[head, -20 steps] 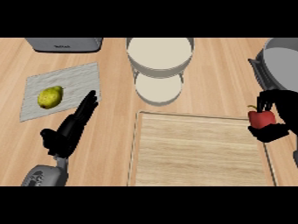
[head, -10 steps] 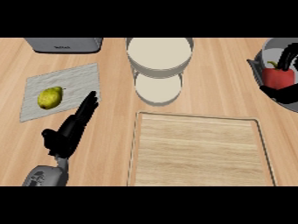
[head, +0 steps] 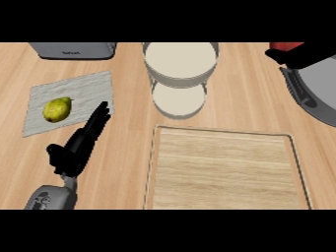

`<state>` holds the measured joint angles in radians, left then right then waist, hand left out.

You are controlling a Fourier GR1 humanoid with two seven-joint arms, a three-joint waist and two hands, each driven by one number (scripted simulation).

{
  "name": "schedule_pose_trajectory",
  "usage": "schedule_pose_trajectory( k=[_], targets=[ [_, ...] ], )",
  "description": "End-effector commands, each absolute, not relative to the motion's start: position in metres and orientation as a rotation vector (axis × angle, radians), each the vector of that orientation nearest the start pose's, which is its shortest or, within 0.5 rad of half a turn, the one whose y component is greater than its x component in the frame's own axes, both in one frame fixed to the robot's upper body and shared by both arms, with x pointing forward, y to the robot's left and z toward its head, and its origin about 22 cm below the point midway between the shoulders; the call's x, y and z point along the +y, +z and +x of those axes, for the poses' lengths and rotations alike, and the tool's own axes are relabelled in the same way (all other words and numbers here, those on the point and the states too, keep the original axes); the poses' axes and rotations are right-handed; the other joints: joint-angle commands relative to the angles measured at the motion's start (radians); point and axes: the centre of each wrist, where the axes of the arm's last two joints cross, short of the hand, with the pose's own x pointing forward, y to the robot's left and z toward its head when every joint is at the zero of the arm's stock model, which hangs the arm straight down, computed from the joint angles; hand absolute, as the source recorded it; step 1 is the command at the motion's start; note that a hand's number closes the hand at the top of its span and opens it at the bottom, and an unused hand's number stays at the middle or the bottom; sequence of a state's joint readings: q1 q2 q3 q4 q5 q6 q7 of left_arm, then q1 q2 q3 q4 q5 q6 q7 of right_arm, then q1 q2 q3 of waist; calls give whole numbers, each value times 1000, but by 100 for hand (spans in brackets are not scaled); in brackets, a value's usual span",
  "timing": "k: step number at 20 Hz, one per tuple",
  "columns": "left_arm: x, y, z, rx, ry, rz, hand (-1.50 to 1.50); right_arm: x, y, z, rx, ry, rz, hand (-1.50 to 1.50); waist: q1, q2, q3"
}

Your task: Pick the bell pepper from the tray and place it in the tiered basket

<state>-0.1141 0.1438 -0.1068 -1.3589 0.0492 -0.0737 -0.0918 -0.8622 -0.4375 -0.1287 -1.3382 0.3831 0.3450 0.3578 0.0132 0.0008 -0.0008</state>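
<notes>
Right hand (head: 305, 53) at upper right edge, above rim of grey pot, fingers curled round red bell pepper (head: 284, 46); only part of pepper shows past hand. Wooden tray (head: 225, 170) bare, lower centre. Left hand (head: 80, 142) resting lower left, fingers straight and together, tips near grey cloth (head: 80, 91). Yellow-green fruit (head: 57, 109) on cloth. Tiered basket with two cream tiers behind tray. Grey appliance (head: 72, 49) top left.
</notes>
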Motion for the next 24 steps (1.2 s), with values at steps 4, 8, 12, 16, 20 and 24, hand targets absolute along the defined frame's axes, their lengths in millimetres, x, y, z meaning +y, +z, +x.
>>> schedule_pose_trajectory(
  k=[4, 8, 12, 16, 20, 24],
  targets=[
    [235, -26, 265, -1536, -235, -95, 0, -184, 300, 414, -1606, 724, -564, 150, 8, 2, 0],
    [222, -18, 275, -1555, -256, -96, 0, -135, 308, 429, -1590, 772, -565, 150, 18, 7, 0],
    [228, -34, 264, -1551, -259, -109, 0, -108, 274, 442, -1563, 800, -545, 150, 19, 8, -1],
    [233, -4, 282, -1546, -267, -102, 0, -88, 271, 454, -1554, 815, -525, 150, 27, 11, 0],
    [218, -15, 280, -1532, -242, -101, 0, -70, 241, 457, -1553, 838, -482, 150, 21, 12, 0],
    [224, -12, 279, -1543, -273, -97, 0, -68, 254, 463, -1554, 813, -398, 150, 25, 11, 0]
  ],
)
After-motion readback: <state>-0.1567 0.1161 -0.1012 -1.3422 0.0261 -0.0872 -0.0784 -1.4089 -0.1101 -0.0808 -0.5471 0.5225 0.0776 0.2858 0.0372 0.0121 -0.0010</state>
